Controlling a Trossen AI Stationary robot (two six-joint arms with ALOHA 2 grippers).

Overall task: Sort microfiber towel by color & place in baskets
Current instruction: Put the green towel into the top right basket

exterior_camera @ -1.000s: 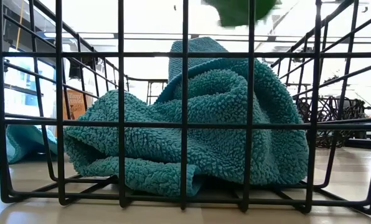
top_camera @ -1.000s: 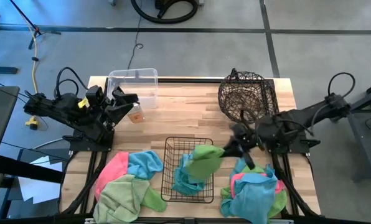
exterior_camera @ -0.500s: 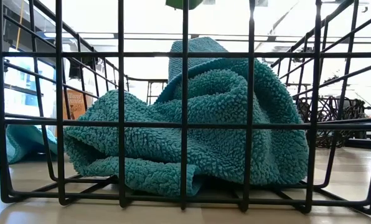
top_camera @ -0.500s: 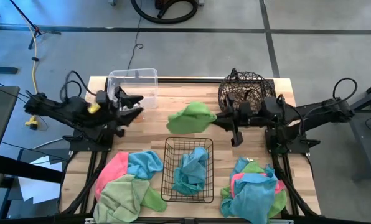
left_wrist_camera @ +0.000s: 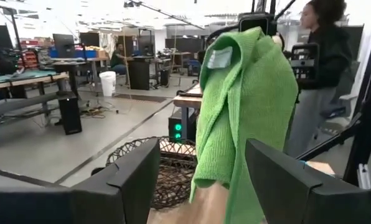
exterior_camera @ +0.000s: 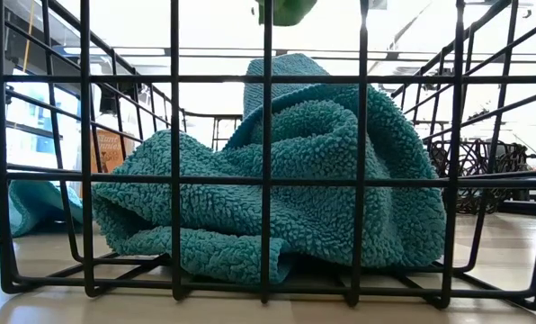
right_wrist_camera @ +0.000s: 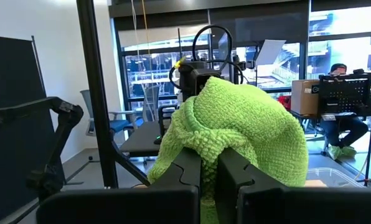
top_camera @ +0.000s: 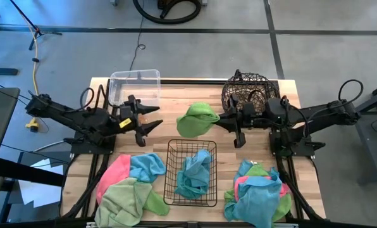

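Observation:
A lime green towel hangs from my right gripper above the middle of the table, beyond the far end of the black wire-grid basket. My left gripper is open and points at the towel from the table's left, a short gap away. In the left wrist view the green towel hangs ahead of the gripper, in line with the gap between its spread fingers. A light blue towel lies bunched inside the black basket. The clear tub and the round wire basket stand at the far edge. My right gripper is shut on a bunched fold of the green towel, pinched between the two fingers. The fingers come level from the table's right. The towel is lifted clear of the table and hangs slack below and ahead of the fingers.
A pile of pink, blue and green towels lies at the near left, another mixed pile at the near right. A person stands in the room beyond the table. Bare wood shows between the tub and the round basket.
My right gripper has carried the green towel up from over the black basket toward the far edge and turned level, pointing left; the towel now hangs over the table's middle. My left gripper, still open, has moved from beside the clear tub toward the right and the towel.

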